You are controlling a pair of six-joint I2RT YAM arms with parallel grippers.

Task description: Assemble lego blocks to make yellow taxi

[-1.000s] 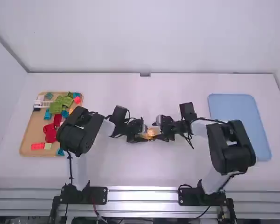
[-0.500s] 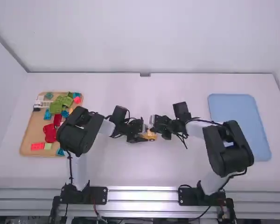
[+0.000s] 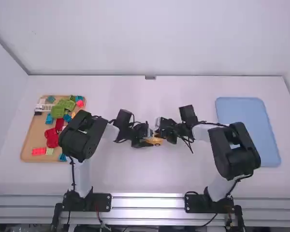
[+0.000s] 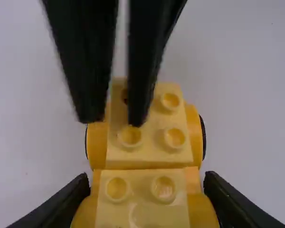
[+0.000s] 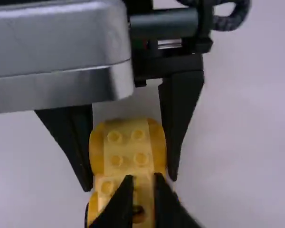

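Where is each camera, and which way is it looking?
High view: fixed above and behind both arms, looking forward and down at the table; both arms show, bases included.
Left wrist view: on the left wrist, looking past the left fingers at the yellow car; the right fingers reach in.
Right wrist view: on the right wrist, looking past the right fingers; the left fingers clasp the car.
Both wrist views share car and fingers.

The white table (image 3: pixel 145 179) in front of me has a tan tray (image 3: pixel 34 137) on its left and a blue tray (image 3: pixel 246 130) on its right.
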